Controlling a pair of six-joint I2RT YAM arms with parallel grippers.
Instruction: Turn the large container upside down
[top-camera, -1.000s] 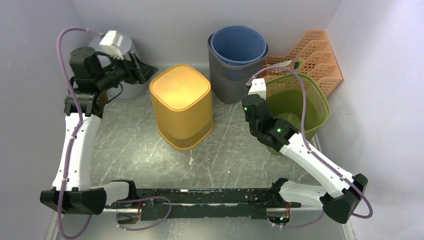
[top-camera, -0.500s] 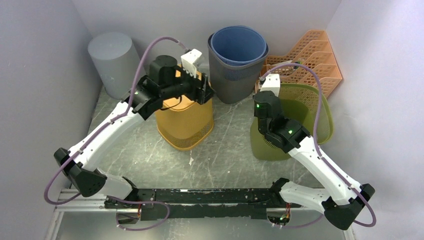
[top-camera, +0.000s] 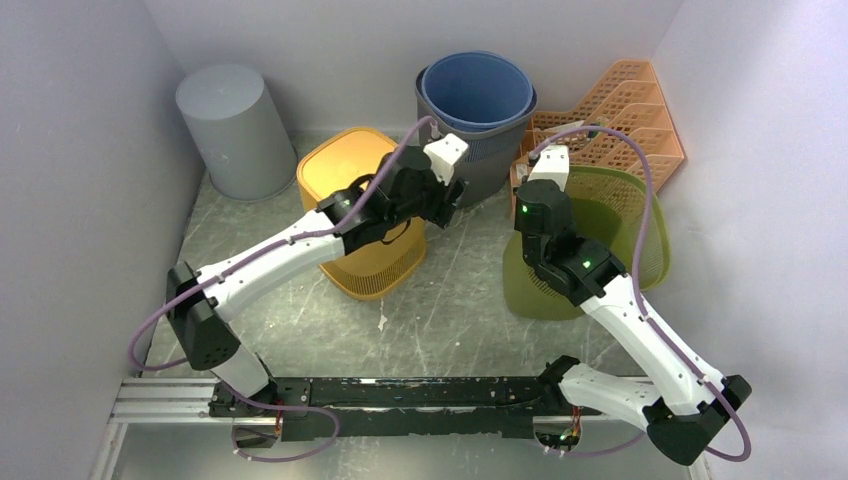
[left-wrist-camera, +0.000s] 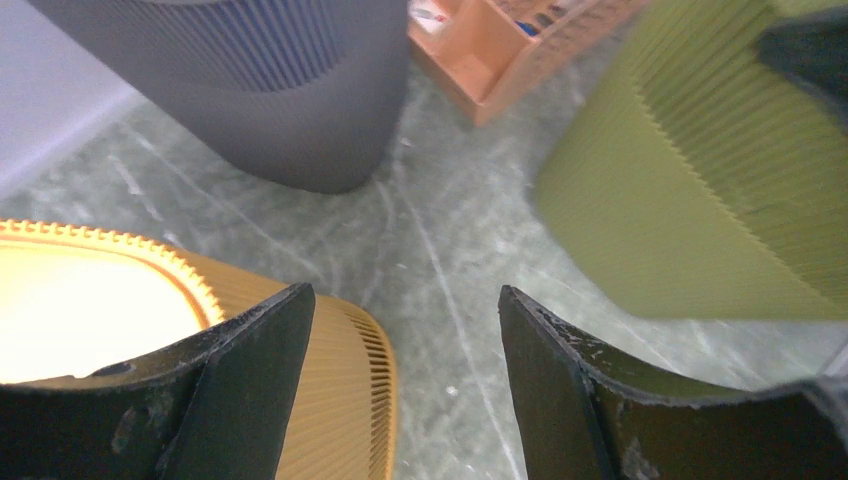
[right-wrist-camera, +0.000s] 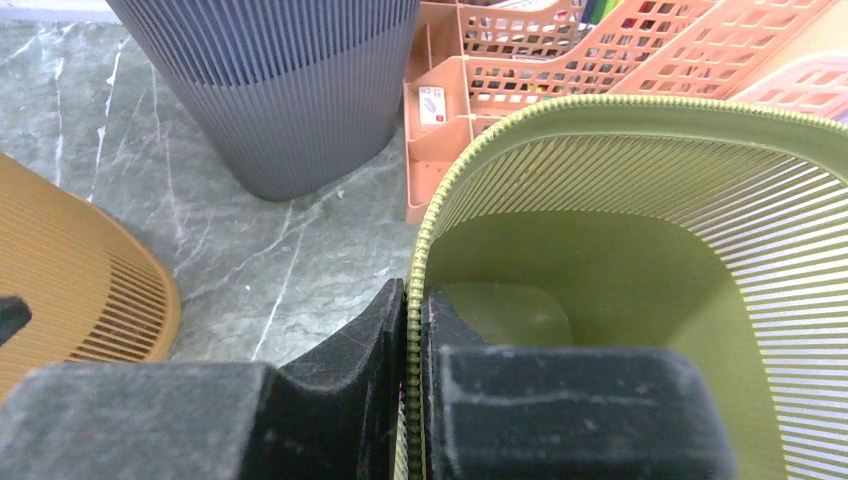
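Large green ribbed plastic basket (top-camera: 600, 215) sits right side of table, tilted, mouth up, just in front of orange mesh file organizer (top-camera: 625, 100). Yellow slatted basket (top-camera: 345, 165) upside down at centre-left. Grey ribbed bin (top-camera: 490, 165) at back, blue bin (top-camera: 478, 90) nested inside. Right gripper (right-wrist-camera: 412, 330) clamped on green basket's left rim. Left gripper (left-wrist-camera: 400, 340) jaws apart, empty, over yellow basket's edge.
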